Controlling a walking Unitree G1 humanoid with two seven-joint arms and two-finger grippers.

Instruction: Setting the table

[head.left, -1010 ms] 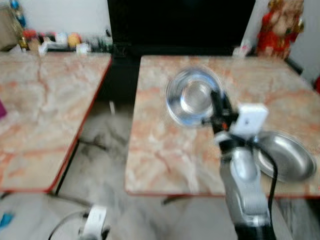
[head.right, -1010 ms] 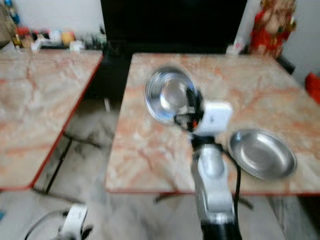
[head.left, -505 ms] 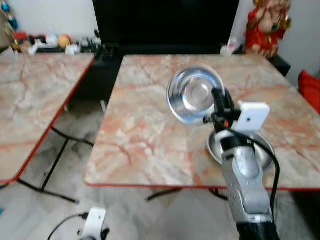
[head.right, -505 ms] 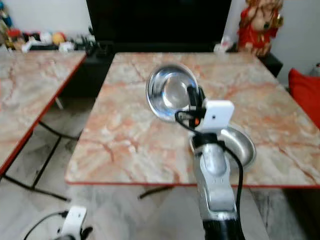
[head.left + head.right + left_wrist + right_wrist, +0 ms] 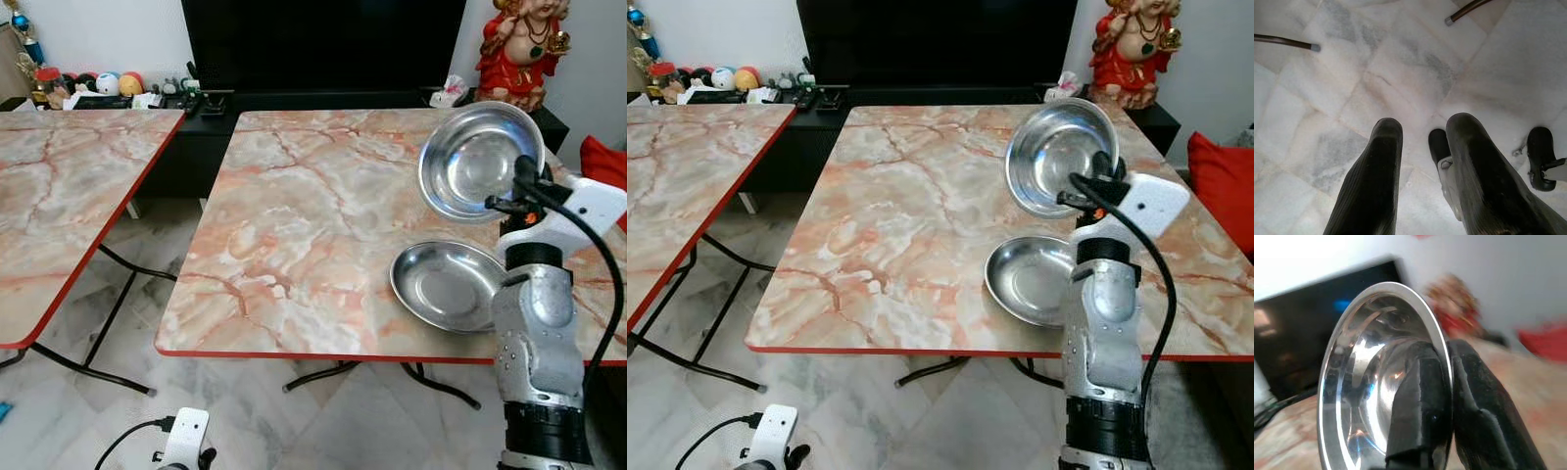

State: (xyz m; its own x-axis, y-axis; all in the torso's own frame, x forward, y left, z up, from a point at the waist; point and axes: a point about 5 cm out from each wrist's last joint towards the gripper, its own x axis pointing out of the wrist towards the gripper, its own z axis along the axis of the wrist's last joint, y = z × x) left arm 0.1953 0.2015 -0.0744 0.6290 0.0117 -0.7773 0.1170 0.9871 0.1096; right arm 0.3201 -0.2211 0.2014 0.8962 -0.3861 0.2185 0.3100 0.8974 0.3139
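The right pincer [image 5: 522,176] is clamped on the rim of a round, shiny steel bowl [image 5: 478,159], one finger inside and one outside, holding it tilted in the air. Half a second ago the bowl hung over the middle of the pink-veined marble worktop [image 5: 313,225]; now it hangs toward the worktop's right side, above and just beyond a shallow steel plate [image 5: 449,285] lying flat near the front edge. The whole view has also shifted, so part of that change is the camera's. I judge the bowl is being carried to a place by the plate, not yet set down. The left pincer [image 5: 1420,171] hangs idle over the pale marble floor [image 5: 1400,63], fingers parted and empty.
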